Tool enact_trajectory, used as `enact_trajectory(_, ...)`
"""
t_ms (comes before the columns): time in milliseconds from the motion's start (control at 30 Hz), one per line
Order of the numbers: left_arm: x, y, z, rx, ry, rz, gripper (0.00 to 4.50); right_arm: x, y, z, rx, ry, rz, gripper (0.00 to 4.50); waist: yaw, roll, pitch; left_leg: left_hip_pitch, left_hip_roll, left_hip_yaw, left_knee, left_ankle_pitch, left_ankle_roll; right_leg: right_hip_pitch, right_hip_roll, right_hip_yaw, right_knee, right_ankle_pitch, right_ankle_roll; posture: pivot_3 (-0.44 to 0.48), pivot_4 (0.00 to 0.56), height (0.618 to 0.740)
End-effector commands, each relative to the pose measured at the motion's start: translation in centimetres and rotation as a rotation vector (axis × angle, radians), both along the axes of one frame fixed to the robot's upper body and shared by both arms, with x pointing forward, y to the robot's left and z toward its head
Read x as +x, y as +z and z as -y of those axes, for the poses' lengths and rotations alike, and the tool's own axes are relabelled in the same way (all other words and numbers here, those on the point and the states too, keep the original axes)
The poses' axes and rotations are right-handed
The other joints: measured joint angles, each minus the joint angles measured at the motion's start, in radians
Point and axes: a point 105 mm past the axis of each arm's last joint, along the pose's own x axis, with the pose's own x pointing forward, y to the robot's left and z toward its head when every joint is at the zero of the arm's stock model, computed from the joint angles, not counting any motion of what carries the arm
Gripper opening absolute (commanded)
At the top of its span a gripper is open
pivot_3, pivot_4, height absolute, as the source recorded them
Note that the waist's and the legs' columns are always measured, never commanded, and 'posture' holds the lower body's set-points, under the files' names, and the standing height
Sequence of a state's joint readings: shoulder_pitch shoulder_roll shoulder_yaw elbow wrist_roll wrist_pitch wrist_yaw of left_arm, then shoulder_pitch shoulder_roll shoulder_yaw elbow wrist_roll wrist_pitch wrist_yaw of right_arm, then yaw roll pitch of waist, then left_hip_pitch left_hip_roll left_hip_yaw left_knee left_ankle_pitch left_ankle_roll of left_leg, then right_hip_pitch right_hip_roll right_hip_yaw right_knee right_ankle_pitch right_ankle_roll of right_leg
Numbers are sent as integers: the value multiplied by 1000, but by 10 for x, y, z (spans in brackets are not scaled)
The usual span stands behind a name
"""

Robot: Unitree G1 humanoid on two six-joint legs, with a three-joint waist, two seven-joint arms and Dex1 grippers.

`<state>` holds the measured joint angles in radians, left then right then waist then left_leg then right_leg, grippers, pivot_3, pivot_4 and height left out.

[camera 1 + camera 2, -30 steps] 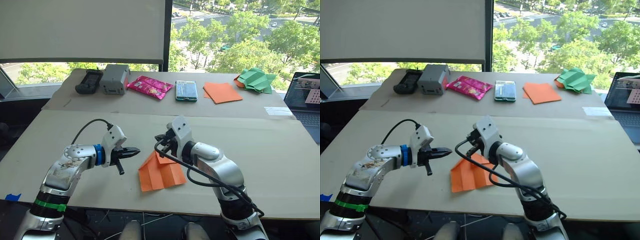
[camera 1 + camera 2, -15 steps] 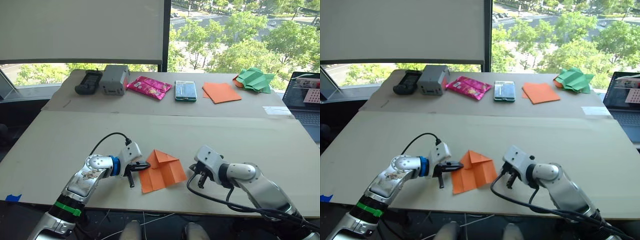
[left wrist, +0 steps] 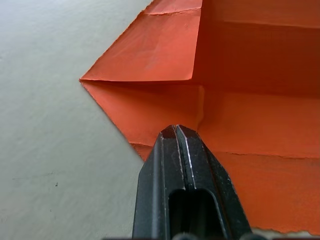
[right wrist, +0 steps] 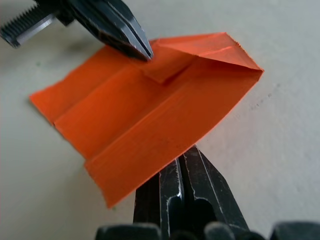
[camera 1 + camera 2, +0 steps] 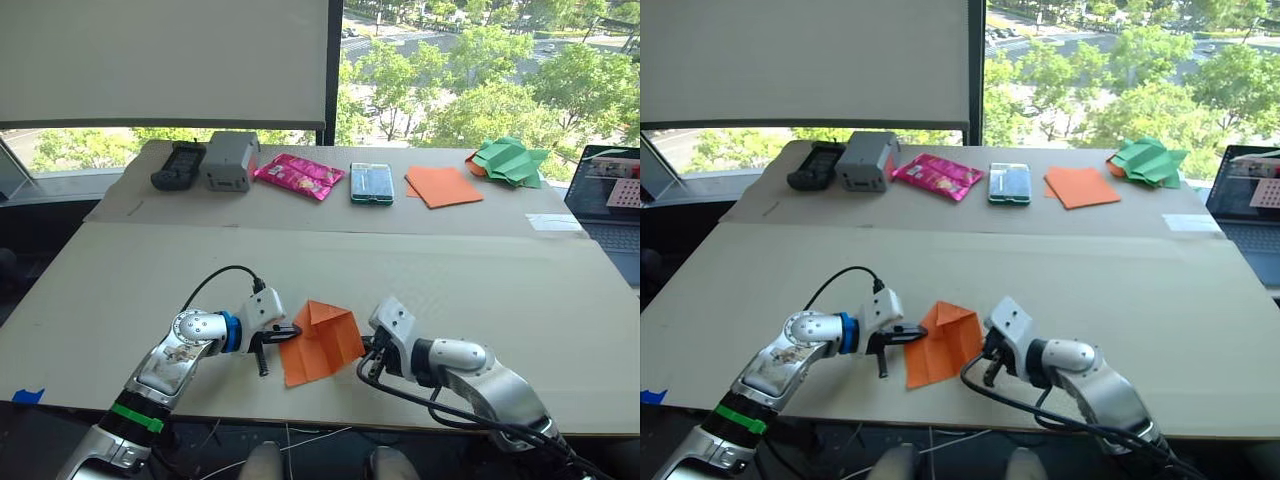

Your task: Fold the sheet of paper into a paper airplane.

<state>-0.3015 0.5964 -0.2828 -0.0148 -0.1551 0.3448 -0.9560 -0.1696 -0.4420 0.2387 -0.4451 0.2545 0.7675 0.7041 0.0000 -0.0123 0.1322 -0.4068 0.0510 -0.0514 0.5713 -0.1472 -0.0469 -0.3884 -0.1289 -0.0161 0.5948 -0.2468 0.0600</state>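
The paper (image 5: 320,343) lies near the front edge of the tabletop (image 5: 560,300), partly folded: nose corners turned in, a pointed end away from the robot, creases running along its length. The left gripper (image 5: 290,331) has its fingers pressed together and rests its tip on the paper's left edge, near the folded corner, pinning it without clamping anything. The right gripper (image 5: 368,350), fingers also together with nothing between them, sits low at the paper's right edge. In the right wrist view that side of the paper stands tilted up off the tabletop, so the tip seems to be under or against the flap.

Half a second ago the right gripper was clear of the paper, off to its right, and the sheet looked flatter and wider. A second ago that gripper was over the paper's top and the left one was apart from it. So the right arm has swung round and come in from the side, and the right half is now lifting. My reading: the lengthwise centre fold is just beginning, with the left tip acting as an anchor.

Further back lie a black device (image 5: 178,163), grey box (image 5: 229,158), pink packet (image 5: 299,174), phone-like case (image 5: 372,182), smooth orange sheet (image 5: 445,185) and green paper (image 5: 512,160), with a laptop (image 5: 610,200) at the far right
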Motion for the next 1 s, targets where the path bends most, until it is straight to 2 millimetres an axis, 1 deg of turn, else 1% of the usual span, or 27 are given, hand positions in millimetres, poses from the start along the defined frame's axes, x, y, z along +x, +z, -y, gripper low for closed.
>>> enact_trajectory(33,-7,-26,-11,75,34,-86,17,3,32,-11,118,23,60,0,0,0,0,0,0,0,0,0,0,0,0,0,0,0,0,0,150,702)
enact_trajectory(100,-6,-26,-12,72,44,-84,17,2,37,-27,145,51,61,0,0,0,0,0,0,0,0,0,0,0,0,0,0,0,0,0,150,702)
enact_trajectory(167,-6,-25,-13,69,54,-82,17,2,36,-37,140,66,55,0,0,1,-1,0,0,0,0,0,0,0,0,-1,1,0,0,0,150,702)
enact_trajectory(300,0,-15,-16,19,92,-81,17,7,15,-51,83,50,31,0,0,2,-1,0,0,0,0,0,0,0,0,-1,1,0,0,0,150,702)
enact_trajectory(400,4,-7,-13,-22,100,-86,17,10,9,-54,71,46,24,0,0,2,-1,-1,0,0,0,0,0,0,0,0,1,0,0,0,150,702)
enact_trajectory(467,6,1,-13,-35,94,-76,17,12,5,-54,68,39,20,0,0,2,-1,-1,0,0,0,0,0,-1,0,0,1,0,0,0,150,702)
enact_trajectory(600,11,18,-21,-46,102,-60,17,15,-1,-49,54,22,17,0,-2,1,0,-1,0,-1,0,0,0,-1,1,0,2,0,0,0,150,702)
enact_trajectory(700,14,28,-26,-46,108,-43,17,18,-2,-46,55,8,19,0,-6,1,0,-1,0,-1,0,0,0,-1,1,0,2,0,0,0,150,702)
enact_trajectory(800,18,38,-26,-63,109,-24,17,21,-1,-44,59,-7,26,0,-6,-1,1,-1,0,-1,0,0,0,-1,1,0,2,0,0,0,150,702)
enact_trajectory(867,19,42,-23,-70,105,-13,17,23,-1,-45,60,-6,27,0,-4,-1,2,-2,0,-1,0,0,0,-1,1,0,2,0,0,0,150,702)
enact_trajectory(1000,17,49,-7,-96,58,2,17,23,0,-44,61,-8,30,0,1,-2,2,-2,0,0,0,0,0,-1,1,0,2,1,1,0,150,702)
